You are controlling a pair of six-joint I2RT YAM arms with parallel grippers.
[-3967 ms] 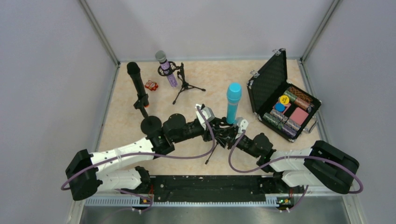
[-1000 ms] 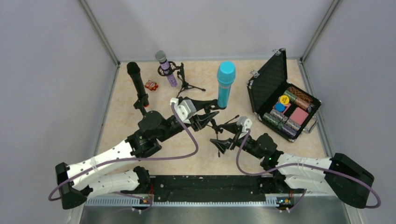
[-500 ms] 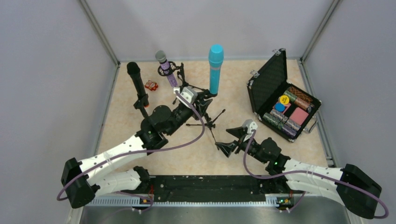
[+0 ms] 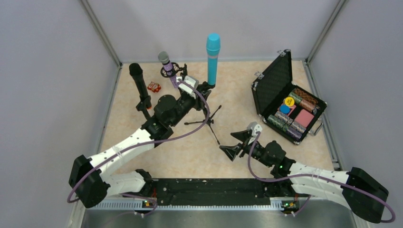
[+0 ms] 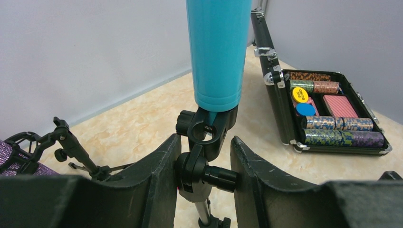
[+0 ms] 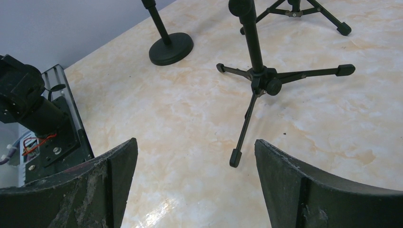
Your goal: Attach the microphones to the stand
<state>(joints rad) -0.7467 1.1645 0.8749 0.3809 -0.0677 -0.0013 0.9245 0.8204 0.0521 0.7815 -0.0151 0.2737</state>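
Three mics are up in holders. Far left, the black mic point(image 4: 138, 81) on its round base point(image 6: 171, 47) and, just right of it, the purple mic point(image 4: 167, 65) in its mount point(image 4: 183, 76) have not moved.

The change is in the middle. A few seconds ago the turquoise mic point(image 4: 212, 56) was well above the table near the middle, just beyond both grippers. Now it stands upright near the back wall point(image 4: 256, 28), clipped atop its tripod point(image 4: 209, 118). The left gripper point(image 5: 203, 161) has carried it there, with the arm stretched far out, and is clamped on the tripod's swivel joint just under the clip. I cannot tell whether all the feet rest on the table point(image 4: 256, 80).

The right gripper point(image 4: 232, 144) has let go and drawn back toward the front. Its jaws stand wide and hold nothing.

The attaching looks done, so what seems left is setting the tripod square and releasing it.

Room is tight at the back left, where the purple mic's mount is just beside the left wrist and the wall is close behind. The centre front lies bare. At right, the open case point(image 4: 273, 80) stands well apart from both grippers.
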